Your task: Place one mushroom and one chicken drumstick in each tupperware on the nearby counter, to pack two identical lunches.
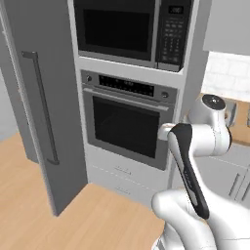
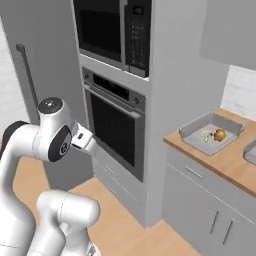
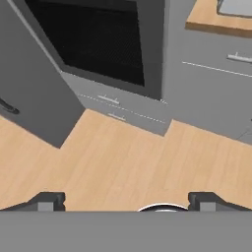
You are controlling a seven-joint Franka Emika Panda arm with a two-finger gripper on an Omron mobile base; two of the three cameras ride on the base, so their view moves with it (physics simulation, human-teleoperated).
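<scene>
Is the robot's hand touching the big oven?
Apart. In the hand view the open end effector hangs over bare wooden floor, with the oven well beyond its fingertips.

The counter bears a tupperware holding food.

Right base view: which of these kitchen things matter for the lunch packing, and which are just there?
Belong to the job:
- tupperware holding two small food pieces
- second tupperware, cut by the frame edge
- counter
- end effector, open and empty

Just there:
- oven
- microwave
- tall grey door
</scene>
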